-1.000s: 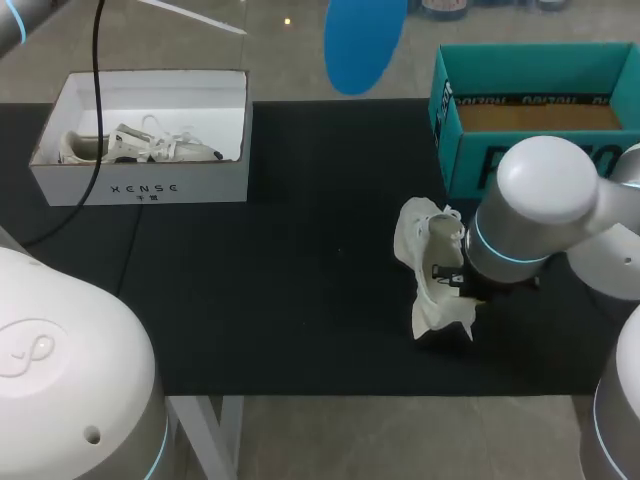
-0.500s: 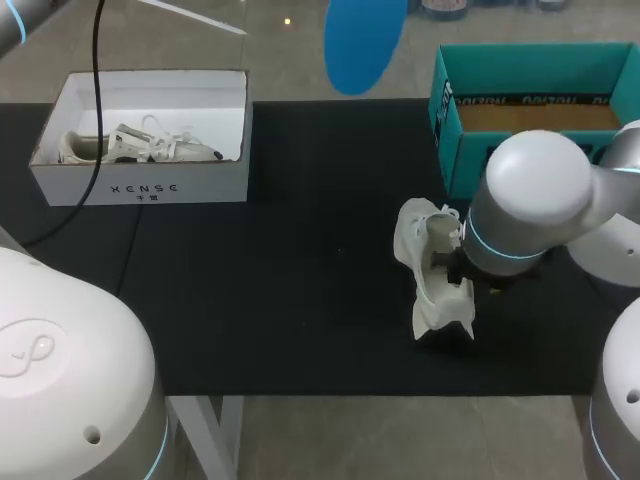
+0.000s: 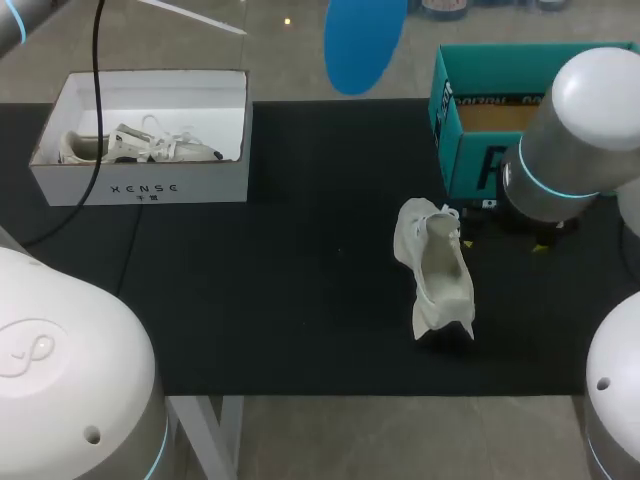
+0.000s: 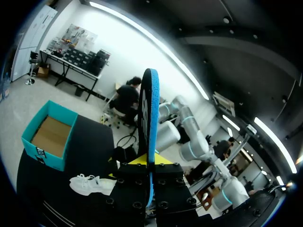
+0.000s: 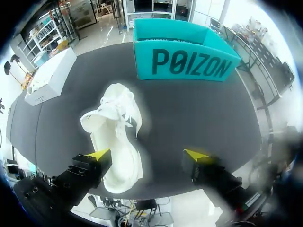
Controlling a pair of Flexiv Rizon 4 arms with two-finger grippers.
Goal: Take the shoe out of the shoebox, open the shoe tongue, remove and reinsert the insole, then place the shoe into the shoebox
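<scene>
Ahead of the spread right gripper (image 5: 147, 155) lies the white shoe (image 5: 116, 137), now released.

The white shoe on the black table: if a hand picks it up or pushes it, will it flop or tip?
Probably floppy and light: the white shoe sags open at the top, and its blue insole is out, held in the left hand. It sits low on the table, so a push should slide it, not roll it.

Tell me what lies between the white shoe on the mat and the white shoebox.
Nothing: only bare black mat separates the shoe and the white shoebox, per the head view.
</scene>
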